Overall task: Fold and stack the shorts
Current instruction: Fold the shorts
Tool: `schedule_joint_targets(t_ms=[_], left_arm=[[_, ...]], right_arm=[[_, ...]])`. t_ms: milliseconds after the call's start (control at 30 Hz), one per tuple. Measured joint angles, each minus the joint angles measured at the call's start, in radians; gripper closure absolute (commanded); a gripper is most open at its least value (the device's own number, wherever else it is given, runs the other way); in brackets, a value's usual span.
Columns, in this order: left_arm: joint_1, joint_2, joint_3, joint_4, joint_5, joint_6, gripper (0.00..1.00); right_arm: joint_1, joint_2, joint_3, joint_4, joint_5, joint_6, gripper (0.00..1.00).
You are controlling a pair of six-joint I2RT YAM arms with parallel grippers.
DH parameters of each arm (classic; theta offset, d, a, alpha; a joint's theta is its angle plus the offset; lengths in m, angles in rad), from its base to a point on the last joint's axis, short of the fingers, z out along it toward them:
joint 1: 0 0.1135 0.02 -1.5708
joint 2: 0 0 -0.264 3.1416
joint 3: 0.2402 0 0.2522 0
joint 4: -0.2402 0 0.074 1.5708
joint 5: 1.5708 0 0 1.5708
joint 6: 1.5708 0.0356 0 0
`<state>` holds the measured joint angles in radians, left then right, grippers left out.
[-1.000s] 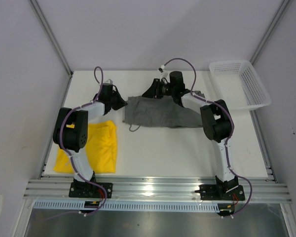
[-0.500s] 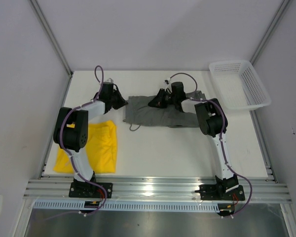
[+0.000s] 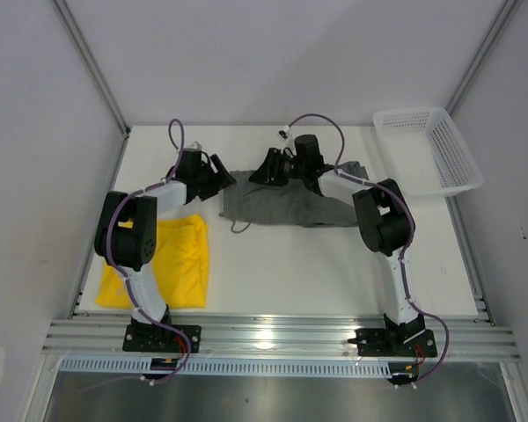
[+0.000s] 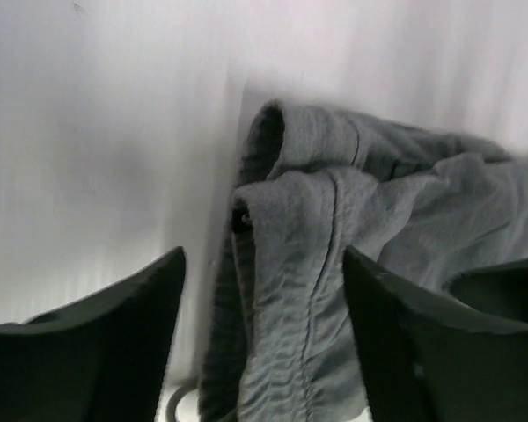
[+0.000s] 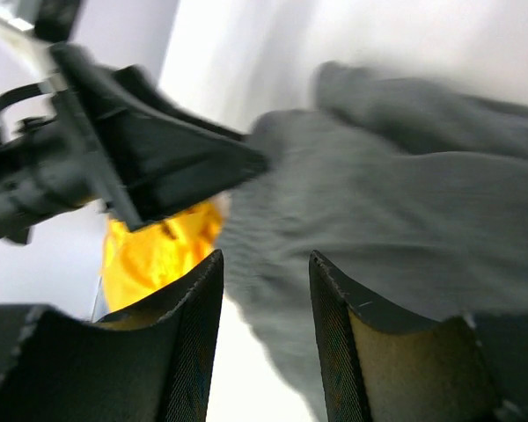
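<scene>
Left tool (image 4: 264, 255) and right tool (image 5: 266, 259) stand parted, empty, over grey shorts (image 3: 286, 204). Yellow shorts (image 3: 178, 264) lie near-left on the worktop (image 3: 290, 264), and the basket (image 3: 465, 160) sits far right.

left gripper (image 3: 220, 172): shut at the left edge of the grey-green shorts (image 3: 282, 204) in both earlier views; now its fingers stand wide apart and its tips have spread in place.
grey-green shorts, left corner: no longer pinched; the waistband lies loose just ahead of the spread fingers.
right gripper (image 3: 257, 174): a second ago over the far edge of the shorts, half a second ago lower on the cloth, now lifted back, farther left and nearer the left gripper, jaws parted with nothing between them.
right arm: elbow drew in leftward half a second ago, now back out to the right.
right arm cable: loop arches wider again.
</scene>
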<state>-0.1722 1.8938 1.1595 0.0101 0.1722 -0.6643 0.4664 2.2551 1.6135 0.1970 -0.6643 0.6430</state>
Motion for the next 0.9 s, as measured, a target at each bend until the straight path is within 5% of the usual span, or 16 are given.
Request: schedule_joint_targets(t_ms=[200,600,900], left_arm=[[0.035,-0.08,-0.103,0.012,0.061,-0.005,0.17],[0.071,-0.282,-0.29,0.081,0.207,-0.023,0.17],[-0.055,-0.271,-0.351,0.124,0.224,-0.07,0.17]], right_arm=[[0.083,-0.029,-0.04,0.032,-0.044,0.012,0.57],[0.071,0.04,-0.131,-0.014,0.035,0.037,0.93],[-0.011,-0.002,-0.164,-0.129,0.082,0.031,0.94]])
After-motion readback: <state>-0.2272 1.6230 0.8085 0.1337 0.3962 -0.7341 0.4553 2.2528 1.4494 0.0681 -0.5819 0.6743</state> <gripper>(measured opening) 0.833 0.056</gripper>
